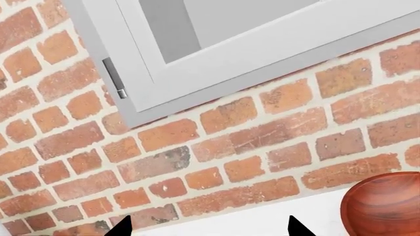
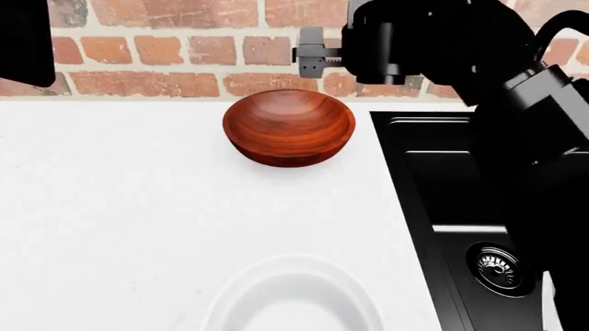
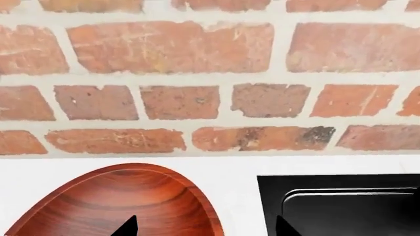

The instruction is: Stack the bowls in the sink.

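The reddish-brown wood-grain bowl [image 2: 290, 127] sits upright on the white counter near the brick wall, just left of the black sink [image 2: 432, 200]. It also shows in the right wrist view [image 3: 118, 206] and the left wrist view [image 1: 384, 206]. The white bowl [image 2: 294, 296] sits on the counter at the near edge, partly cut off. My right gripper [image 3: 205, 228] is open and empty, pointing at the wall, its fingertips straddling the wooden bowl's rim and the sink's corner [image 3: 341, 206]. My left gripper [image 1: 208, 230] is open and empty, left of the wooden bowl.
The sink's round metal drain [image 2: 500, 267] lies at its near end. My right arm [image 2: 515, 103] hangs over the sink's far part. A brick wall [image 2: 184, 48] backs the counter, with a white wall cabinet [image 1: 196, 64] above. A black shape [image 2: 23, 34] fills the far left corner.
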Controlling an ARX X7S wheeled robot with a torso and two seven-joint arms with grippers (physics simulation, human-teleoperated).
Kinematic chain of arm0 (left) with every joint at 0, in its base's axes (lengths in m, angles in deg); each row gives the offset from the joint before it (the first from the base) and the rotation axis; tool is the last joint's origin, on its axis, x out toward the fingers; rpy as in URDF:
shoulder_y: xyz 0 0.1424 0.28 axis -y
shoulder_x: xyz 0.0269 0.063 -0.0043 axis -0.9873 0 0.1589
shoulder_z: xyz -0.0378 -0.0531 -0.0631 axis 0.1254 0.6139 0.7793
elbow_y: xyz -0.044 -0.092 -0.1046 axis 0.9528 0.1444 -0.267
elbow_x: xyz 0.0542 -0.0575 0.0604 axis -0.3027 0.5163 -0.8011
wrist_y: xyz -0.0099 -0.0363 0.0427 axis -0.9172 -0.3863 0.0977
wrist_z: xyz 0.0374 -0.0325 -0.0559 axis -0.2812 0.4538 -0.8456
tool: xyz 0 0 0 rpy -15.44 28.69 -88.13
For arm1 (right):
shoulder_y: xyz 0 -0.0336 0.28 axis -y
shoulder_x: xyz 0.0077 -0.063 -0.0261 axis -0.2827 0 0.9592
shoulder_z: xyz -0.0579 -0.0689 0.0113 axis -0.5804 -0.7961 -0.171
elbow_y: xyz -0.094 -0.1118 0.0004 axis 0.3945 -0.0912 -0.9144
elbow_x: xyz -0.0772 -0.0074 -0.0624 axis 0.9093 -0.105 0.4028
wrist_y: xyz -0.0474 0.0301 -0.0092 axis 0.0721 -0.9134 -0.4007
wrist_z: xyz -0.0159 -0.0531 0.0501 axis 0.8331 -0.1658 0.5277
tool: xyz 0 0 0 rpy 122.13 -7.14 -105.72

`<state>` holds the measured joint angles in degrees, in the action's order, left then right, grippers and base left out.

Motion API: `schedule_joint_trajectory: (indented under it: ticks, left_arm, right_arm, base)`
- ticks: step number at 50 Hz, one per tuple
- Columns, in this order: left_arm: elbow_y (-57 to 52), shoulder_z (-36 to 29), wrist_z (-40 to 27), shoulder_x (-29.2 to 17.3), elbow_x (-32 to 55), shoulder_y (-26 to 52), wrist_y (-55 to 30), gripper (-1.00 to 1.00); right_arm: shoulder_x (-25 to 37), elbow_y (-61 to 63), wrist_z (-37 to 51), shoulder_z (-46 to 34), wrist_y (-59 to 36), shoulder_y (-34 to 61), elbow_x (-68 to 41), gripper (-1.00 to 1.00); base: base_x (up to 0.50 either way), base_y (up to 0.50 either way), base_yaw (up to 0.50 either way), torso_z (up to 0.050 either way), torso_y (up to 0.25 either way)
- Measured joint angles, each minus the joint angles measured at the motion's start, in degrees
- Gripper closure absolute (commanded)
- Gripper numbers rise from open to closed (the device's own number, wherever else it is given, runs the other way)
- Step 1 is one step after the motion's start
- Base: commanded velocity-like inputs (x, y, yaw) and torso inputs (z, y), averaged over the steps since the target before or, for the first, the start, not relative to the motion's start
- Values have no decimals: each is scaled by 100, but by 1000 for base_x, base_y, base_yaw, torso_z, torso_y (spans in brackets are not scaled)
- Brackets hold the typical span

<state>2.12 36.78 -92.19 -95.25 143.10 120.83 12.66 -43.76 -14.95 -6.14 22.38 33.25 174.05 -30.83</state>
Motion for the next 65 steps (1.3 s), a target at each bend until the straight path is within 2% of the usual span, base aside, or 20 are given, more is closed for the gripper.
schedule_joint_trajectory:
  ticks: [33, 65]
  left_arm:
    - [-12, -111, 102, 75, -152, -57, 97, -100]
    - [-37, -179, 216, 61, -256, -81, 137, -100]
  right_arm:
    - [-228, -1188, -400, 193, 652, -826, -126, -100]
    - [-418, -1650, -882, 101, 490, -1060, -162, -100]
  base:
    - [0, 0, 0, 0, 0]
    - [0, 0, 0, 0, 0]
